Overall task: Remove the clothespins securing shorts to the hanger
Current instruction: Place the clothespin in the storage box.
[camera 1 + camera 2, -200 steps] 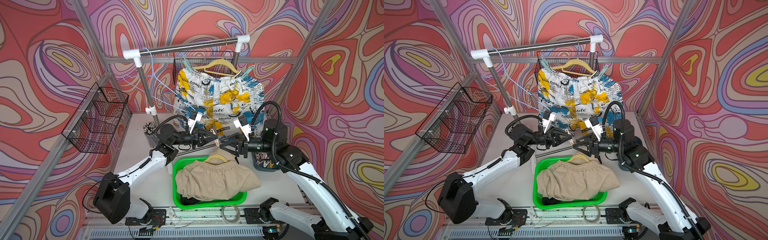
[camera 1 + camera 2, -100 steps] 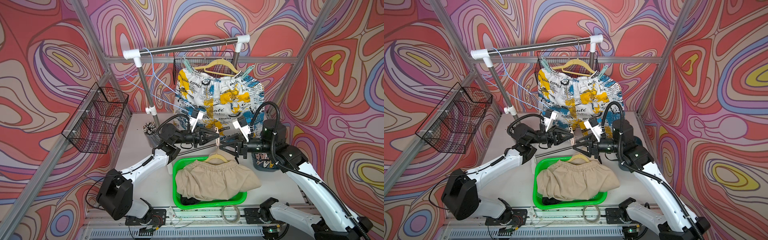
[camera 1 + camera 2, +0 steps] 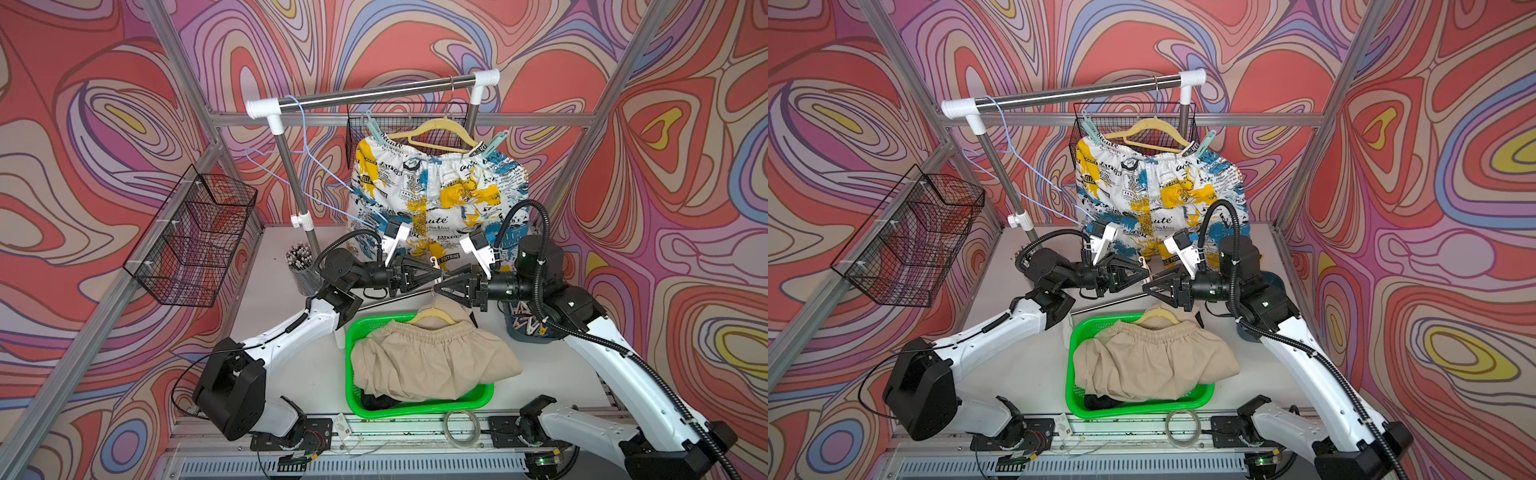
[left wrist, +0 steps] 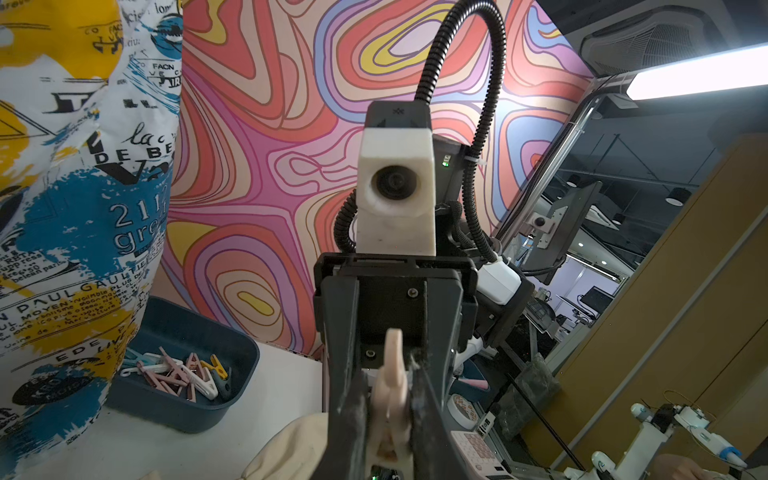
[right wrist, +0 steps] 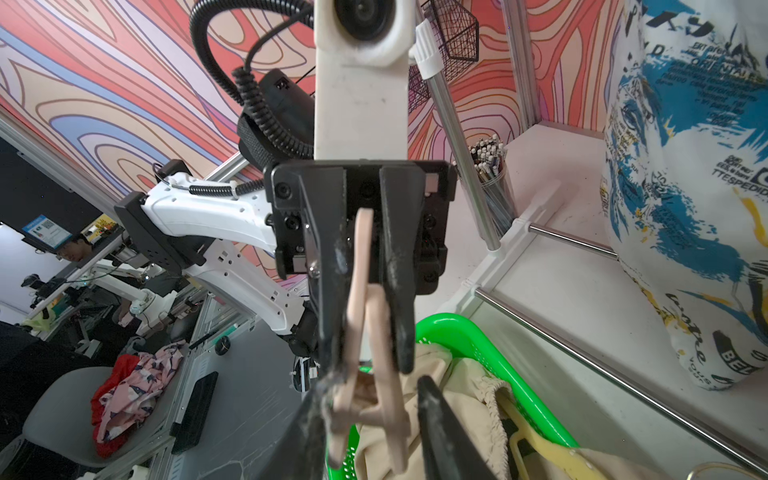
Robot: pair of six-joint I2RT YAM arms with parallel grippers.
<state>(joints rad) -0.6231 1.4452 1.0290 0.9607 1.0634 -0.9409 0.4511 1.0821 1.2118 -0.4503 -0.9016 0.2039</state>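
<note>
The printed shorts (image 3: 436,187), white fabric with blue, yellow and black newspaper type, hung from a pale yellow hanger (image 3: 415,129) on the steel rail (image 3: 374,92) at the back. Two slim mint-green clothespins (image 3: 376,129) of plastic pinned them at both waistband corners. In front, on the white tabletop (image 3: 311,374), the plain beige shorts (image 3: 428,361) lay heaped in the bright green plastic basket (image 3: 348,361). Their own yellow hanger (image 3: 430,313) poked out at the far side, and a scrap of black cloth, probably the black shorts (image 3: 376,401), showed beneath them.

Above the basket's far edge the left gripper (image 3: 436,274) and the right gripper (image 3: 444,286) met tip to tip. The left jaws were clamped on a slim pale pink clothespin (image 4: 392,365) of plastic, just as they had been a second before. The change was on the right side. Its jaws, spread wide a second earlier, had drawn in to a narrow gap around the pin's free end. In the right wrist view one jaw sat at the plastic and a sliver of space showed at the other, so they were not yet clamped.

The pink pin was therefore in mid-air, off every garment, and seemingly being passed across. The dark blue plastic tray (image 4: 178,409) of loose pins stood just beside the right arm and looked the likely drop. The printed pair's two clips were yet to be removed.
</note>
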